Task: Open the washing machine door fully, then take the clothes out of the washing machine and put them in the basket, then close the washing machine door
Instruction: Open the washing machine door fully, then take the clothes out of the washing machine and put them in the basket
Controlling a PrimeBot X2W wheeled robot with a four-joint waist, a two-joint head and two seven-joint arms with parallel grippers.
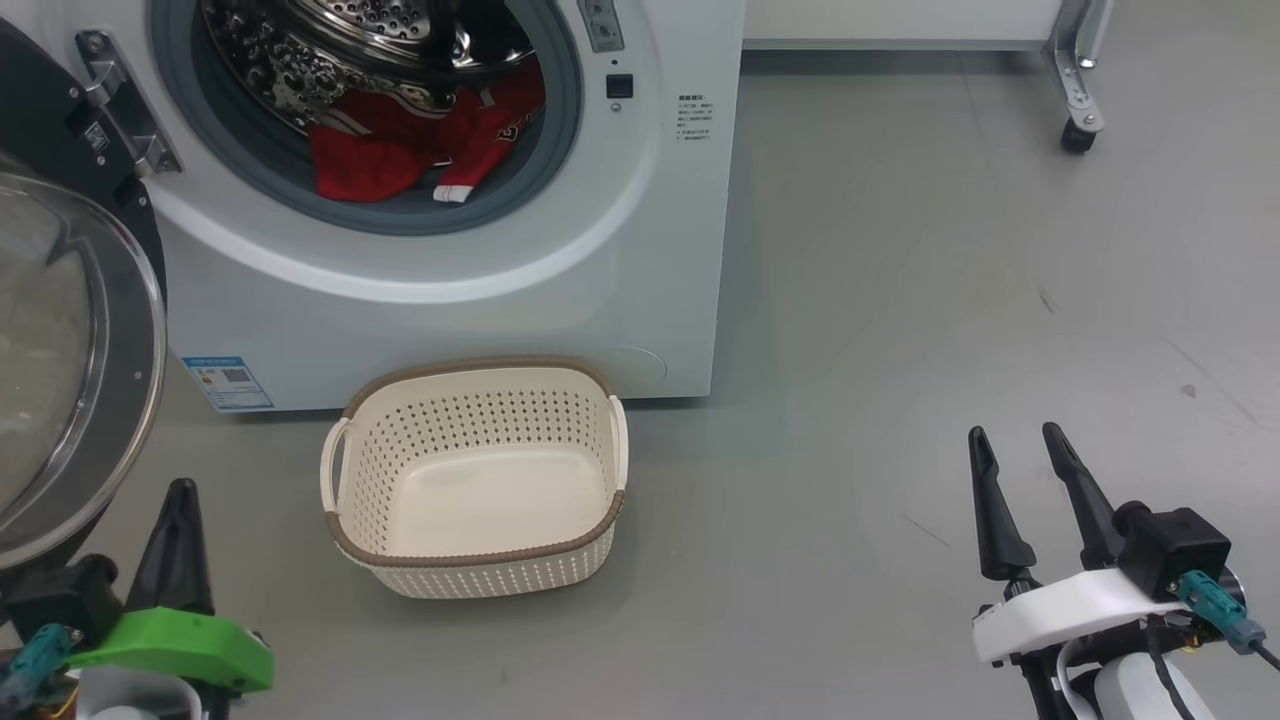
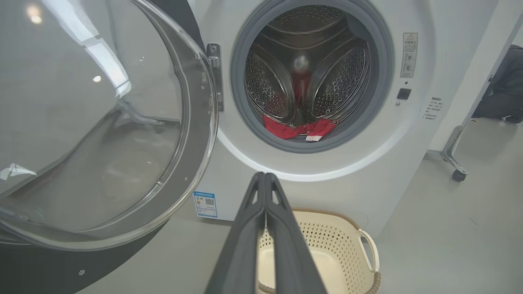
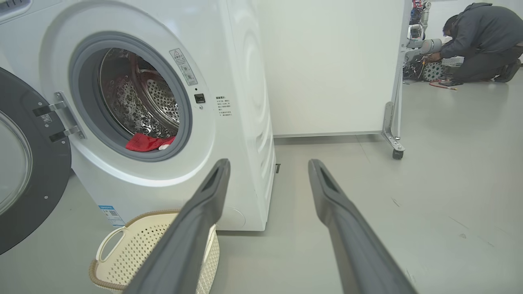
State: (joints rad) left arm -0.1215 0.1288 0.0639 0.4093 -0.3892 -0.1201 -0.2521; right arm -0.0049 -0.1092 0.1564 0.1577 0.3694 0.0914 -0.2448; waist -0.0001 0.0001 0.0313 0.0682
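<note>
The washing machine door (image 1: 70,350) stood open at 9 o'clock. The clothes (image 1: 400,150) lay at the drum's (image 1: 280,60) front lip, 12 o'clock from the empty basket (image 1: 480,365). The left end effector (image 1: 182,490) was pinched shut on nothing, and the right end effector (image 1: 1016,435) was spread wide. The right one seemed best placed to reach in low and take a thick fold.

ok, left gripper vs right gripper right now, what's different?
Jaws: left gripper shut tight, right gripper spread wide. Mount: left gripper green, right gripper white. Place: left gripper by the open washing machine door; right gripper over bare floor, right of the basket. Both hold nothing.
</note>
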